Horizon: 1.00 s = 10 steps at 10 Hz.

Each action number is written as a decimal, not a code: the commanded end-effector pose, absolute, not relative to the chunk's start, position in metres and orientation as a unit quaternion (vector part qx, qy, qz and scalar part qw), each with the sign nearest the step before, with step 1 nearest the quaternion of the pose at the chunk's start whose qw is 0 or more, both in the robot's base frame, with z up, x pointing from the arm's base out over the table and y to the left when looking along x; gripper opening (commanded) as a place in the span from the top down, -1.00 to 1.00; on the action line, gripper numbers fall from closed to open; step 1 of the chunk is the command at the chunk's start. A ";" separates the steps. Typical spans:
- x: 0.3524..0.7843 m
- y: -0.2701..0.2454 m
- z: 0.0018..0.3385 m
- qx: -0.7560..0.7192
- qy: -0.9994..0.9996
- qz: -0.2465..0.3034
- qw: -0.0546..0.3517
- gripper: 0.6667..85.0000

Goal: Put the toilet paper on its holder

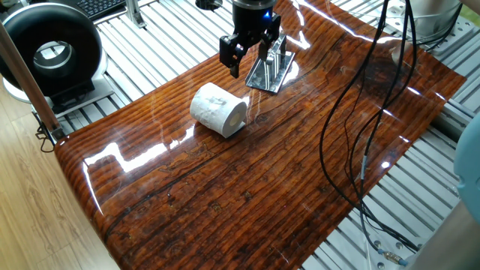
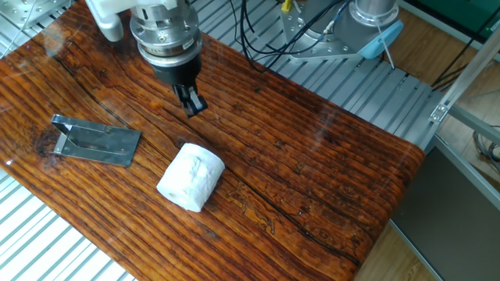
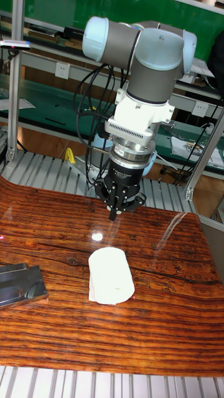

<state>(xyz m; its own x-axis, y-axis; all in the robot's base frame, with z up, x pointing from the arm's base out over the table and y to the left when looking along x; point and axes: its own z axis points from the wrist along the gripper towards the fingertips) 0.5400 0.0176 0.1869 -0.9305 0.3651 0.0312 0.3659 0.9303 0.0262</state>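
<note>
The toilet paper (image 1: 218,109) lies on its side on the glossy wooden table, a white roll also seen in the other fixed view (image 2: 191,178) and in the tall view (image 3: 111,275). The holder (image 1: 271,69), a shiny silver metal stand, rests flat on the table behind the roll; it also shows as a plate (image 2: 95,140) and as a corner of metal (image 3: 22,285). My gripper (image 1: 250,57) hangs closed and empty above the table, between roll and holder, pointing down (image 2: 191,102) (image 3: 115,210). It touches neither one.
A big black ring-shaped device (image 1: 51,52) stands off the table at the far left. Black cables (image 1: 360,112) hang over the table's right side. Ribbed aluminium slats (image 1: 172,37) surround the wooden top, whose near edge (image 1: 90,195) borders the floor.
</note>
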 end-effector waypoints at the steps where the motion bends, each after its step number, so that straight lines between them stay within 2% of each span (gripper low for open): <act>1: 0.547 0.024 0.185 -0.165 -0.986 -0.019 0.003 0.99; 3: 0.555 0.034 0.178 -0.138 -0.990 -0.025 -0.014 0.90; 5: 0.549 0.037 0.182 -0.115 -0.993 -0.033 -0.004 0.59; 6: 0.548 0.037 0.182 -0.098 -0.995 -0.036 -0.004 0.53; 8: 0.543 0.033 0.182 -0.045 -0.998 -0.036 -0.001 0.15; 10: 0.543 0.037 0.182 -0.010 -0.999 -0.044 -0.001 0.04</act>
